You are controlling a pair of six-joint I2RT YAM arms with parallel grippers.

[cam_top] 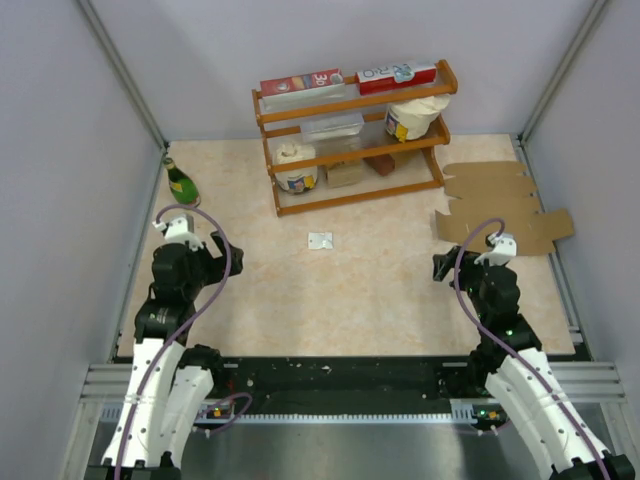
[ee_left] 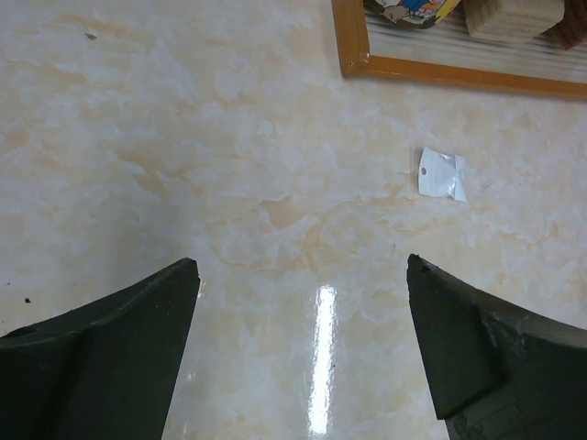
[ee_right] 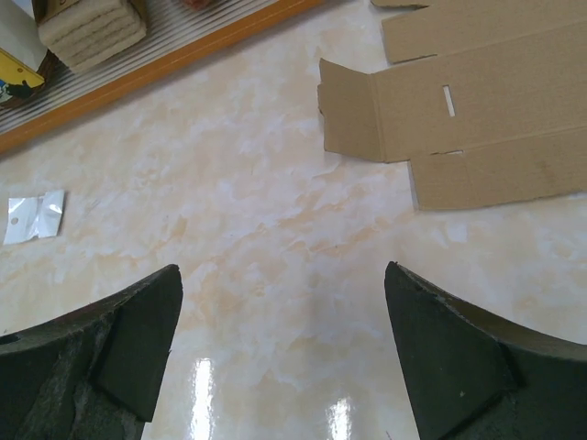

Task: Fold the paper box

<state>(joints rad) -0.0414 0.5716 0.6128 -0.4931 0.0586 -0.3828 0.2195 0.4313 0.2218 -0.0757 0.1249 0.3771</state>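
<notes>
On the left red carton (cam_top: 300, 82) atop the shelf (cam_top: 350, 104), far ahead and right of the left gripper (ee_left: 301, 270), white figures read what looks like "30". The right red carton (cam_top: 397, 74) beside it bears blue lettering, too small to read.

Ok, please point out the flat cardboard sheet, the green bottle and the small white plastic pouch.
flat cardboard sheet (cam_top: 492, 207): top external view, on its middle panel.
green bottle (cam_top: 183, 190): top external view, on its body below the neck.
small white plastic pouch (ee_left: 442, 174): left wrist view, on its centre.
</notes>
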